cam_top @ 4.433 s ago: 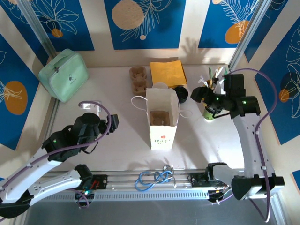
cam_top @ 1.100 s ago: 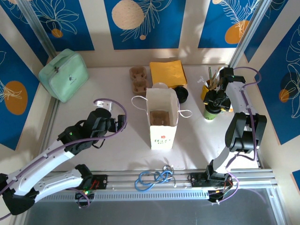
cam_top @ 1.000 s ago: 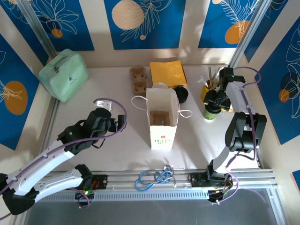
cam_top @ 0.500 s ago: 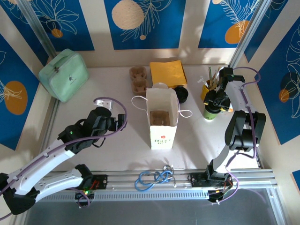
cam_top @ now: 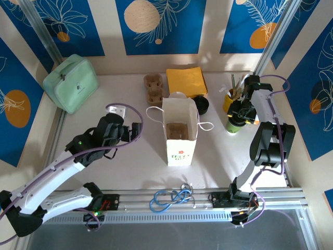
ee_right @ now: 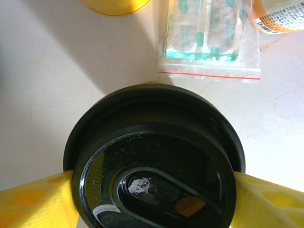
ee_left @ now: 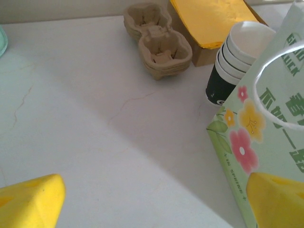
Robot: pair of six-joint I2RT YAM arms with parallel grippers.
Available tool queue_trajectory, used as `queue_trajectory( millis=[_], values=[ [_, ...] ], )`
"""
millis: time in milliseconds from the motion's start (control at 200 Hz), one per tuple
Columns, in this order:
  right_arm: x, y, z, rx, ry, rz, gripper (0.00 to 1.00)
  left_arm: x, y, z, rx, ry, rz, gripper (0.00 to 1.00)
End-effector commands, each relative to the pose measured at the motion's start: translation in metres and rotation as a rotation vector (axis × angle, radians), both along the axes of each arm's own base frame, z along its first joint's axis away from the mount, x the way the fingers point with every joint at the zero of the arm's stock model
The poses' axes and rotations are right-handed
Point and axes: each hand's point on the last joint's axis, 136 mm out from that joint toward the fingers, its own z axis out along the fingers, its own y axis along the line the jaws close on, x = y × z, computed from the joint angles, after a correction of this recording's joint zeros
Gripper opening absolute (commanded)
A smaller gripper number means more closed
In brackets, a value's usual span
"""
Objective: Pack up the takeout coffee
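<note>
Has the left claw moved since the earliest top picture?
Yes. The left claw has moved right, closer to the white paper bag with flower print, which stayed put.

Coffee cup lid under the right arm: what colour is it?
The lid is black, seen best in the right wrist view.

Top view: bright, even light, tabletop (cam_top: 130, 156) a bit washed out. Light patches and soft shadows on the back wall, and a faint shadow just in front of the paper bag (cam_top: 180, 136). Focus is sharp.
Left wrist: diagonal shadow edge across the tabletop, lower-left side brighter. Left gripper (ee_left: 156, 194) fingertips are blurred.
Right wrist: glossy cup lid (ee_right: 154, 166) with a small glare spot. Grey shadow on the tabletop up-left of it, and the plastic packet (ee_right: 211, 38) glints. Right gripper (ee_right: 154, 190) fingertips are soft.
</note>
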Motion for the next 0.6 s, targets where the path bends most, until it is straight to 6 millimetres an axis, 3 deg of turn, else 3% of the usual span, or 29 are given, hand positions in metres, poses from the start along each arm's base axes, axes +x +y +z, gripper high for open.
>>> queue_trajectory(
  millis=[0,235,595],
  values=[
    [-0.013,0.012,-0.012,0.058,0.074,0.012,0.72,0.004,0.000,0.020,-0.009,-0.048,-0.018,0.97],
    [-0.028,0.020,0.014,0.042,0.063,0.017,0.71,0.005,0.003,0.019,-0.011,-0.060,-0.016,0.97],
    [-0.060,0.064,0.052,-0.002,0.108,0.136,0.70,0.002,0.007,0.009,-0.010,-0.049,-0.020,0.97]
  ],
)
